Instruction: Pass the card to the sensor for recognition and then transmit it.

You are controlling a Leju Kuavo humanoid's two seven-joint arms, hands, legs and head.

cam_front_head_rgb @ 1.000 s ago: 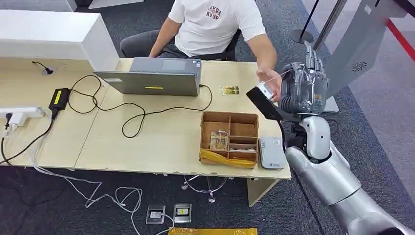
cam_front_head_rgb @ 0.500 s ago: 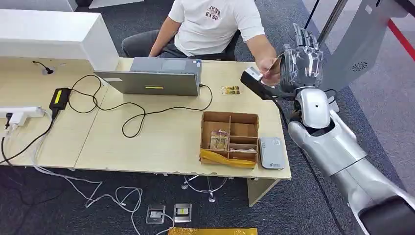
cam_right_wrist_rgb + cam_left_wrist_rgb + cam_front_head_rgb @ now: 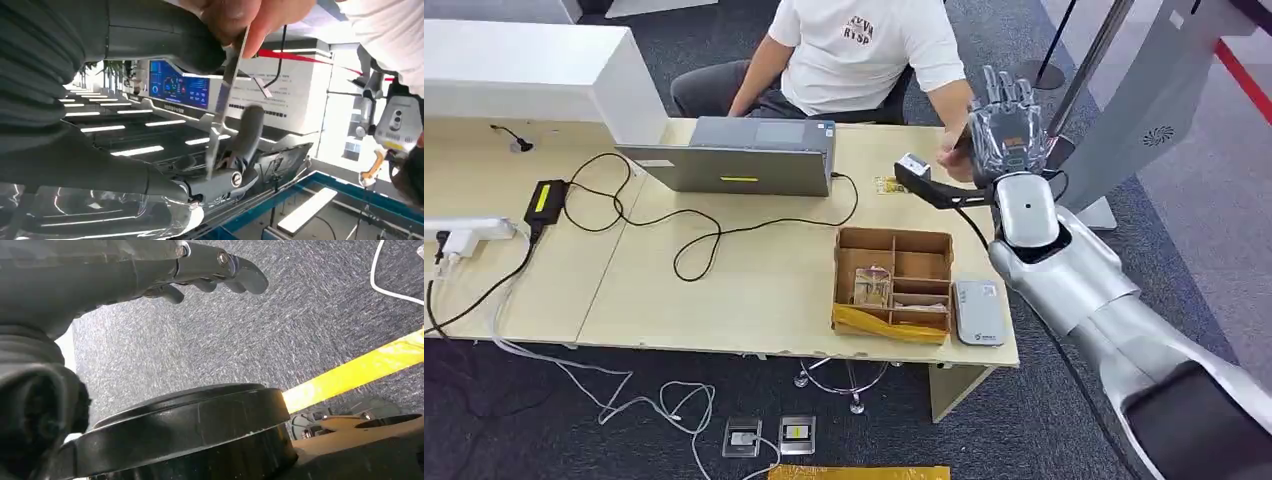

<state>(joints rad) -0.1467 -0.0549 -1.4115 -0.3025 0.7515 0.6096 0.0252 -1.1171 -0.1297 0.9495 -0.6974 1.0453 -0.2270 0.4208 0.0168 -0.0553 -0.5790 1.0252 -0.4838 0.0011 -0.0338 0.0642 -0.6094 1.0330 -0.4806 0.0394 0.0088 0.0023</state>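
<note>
My right hand [image 3: 1004, 130] is raised over the table's far right corner, fingers pointing up, right against the seated person's hand [image 3: 954, 155]. The card [image 3: 225, 100] appears edge-on in the right wrist view as a thin pale strip. It stands between my thumb [image 3: 195, 45] and a dark finger [image 3: 246, 131], while the person's fingers [image 3: 240, 17] pinch its other end. The grey-white card sensor [image 3: 979, 312] lies flat at the table's front right, beside the cardboard box. My left hand [image 3: 210, 267] hangs over the carpet with its fingers loosely out, holding nothing.
A cardboard compartment box [image 3: 894, 280] with a badge inside sits left of the sensor. Another small card [image 3: 893, 184] lies near the laptop [image 3: 744, 155]. Black cables [image 3: 674, 225] and a power brick [image 3: 547, 200] cross the table's left half.
My right hand has swung left and farther over the table toward the person, keeping its fingers upright. The person's hand has stayed at the card.
</note>
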